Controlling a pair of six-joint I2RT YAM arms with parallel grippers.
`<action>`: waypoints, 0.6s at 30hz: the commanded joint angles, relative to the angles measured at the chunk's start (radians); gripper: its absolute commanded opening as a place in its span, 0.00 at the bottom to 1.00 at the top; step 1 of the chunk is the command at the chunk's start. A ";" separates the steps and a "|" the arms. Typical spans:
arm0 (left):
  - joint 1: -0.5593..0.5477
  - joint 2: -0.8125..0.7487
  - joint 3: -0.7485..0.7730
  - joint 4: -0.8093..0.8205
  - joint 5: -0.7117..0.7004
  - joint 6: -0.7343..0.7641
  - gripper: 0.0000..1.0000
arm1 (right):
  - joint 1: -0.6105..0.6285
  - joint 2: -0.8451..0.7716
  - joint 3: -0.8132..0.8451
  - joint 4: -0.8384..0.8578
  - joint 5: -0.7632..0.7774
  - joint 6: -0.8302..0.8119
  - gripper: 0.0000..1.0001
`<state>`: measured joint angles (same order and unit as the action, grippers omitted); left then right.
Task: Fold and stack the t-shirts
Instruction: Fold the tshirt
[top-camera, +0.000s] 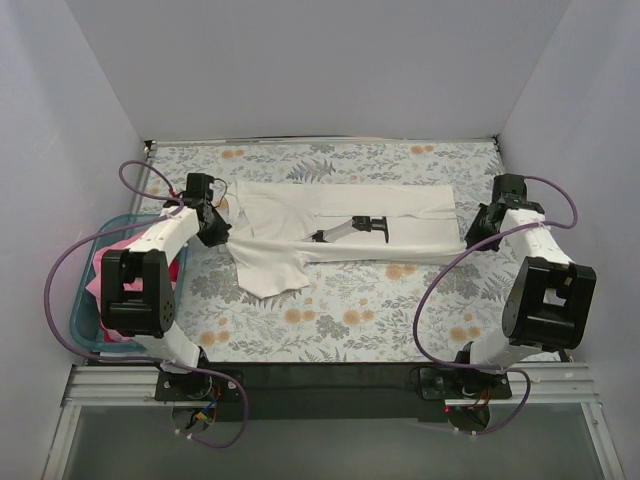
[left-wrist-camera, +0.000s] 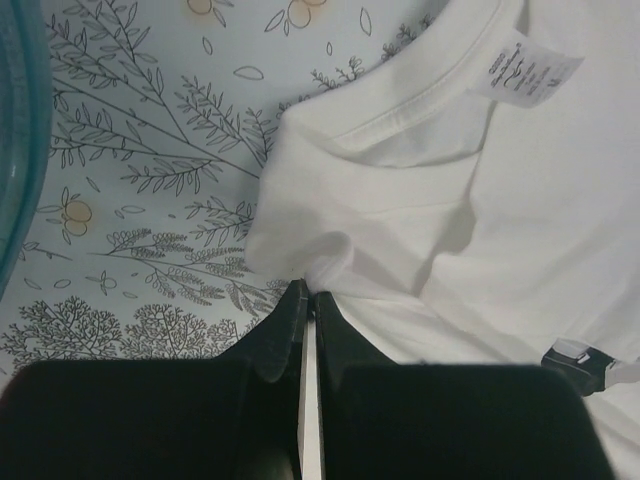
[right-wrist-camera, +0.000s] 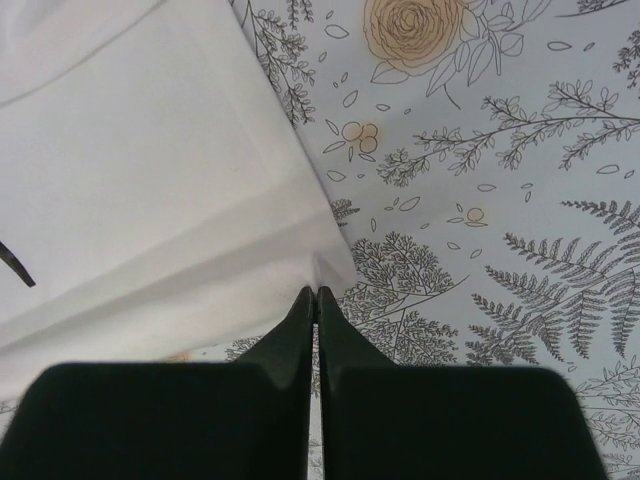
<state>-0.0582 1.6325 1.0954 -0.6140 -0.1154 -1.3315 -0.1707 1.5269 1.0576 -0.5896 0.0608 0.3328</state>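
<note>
The white t-shirt lies stretched sideways across the middle of the floral table, partly folded, with a sleeve flap sticking out at its front left and a dark print on top. My left gripper is shut on the shirt's edge beside the collar, where the fabric bunches at the fingertips. My right gripper is shut on the shirt's far right corner. The pink t-shirt lies crumpled in the teal basket on the left.
The teal basket stands at the table's left edge beside the left arm; its rim shows in the left wrist view. White walls close in the back and both sides. The floral tablecloth lies bare in front of the shirt.
</note>
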 joint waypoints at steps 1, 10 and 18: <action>0.024 0.021 0.075 0.003 -0.010 0.015 0.00 | -0.007 0.031 0.083 0.001 0.001 -0.021 0.01; 0.031 0.095 0.142 0.022 0.005 0.008 0.00 | -0.007 0.119 0.174 -0.004 -0.039 -0.029 0.01; 0.029 0.128 0.172 0.033 -0.010 0.015 0.00 | -0.009 0.171 0.248 -0.003 -0.046 -0.029 0.01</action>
<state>-0.0410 1.7592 1.2224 -0.5983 -0.0975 -1.3293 -0.1703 1.6867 1.2480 -0.6014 0.0109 0.3111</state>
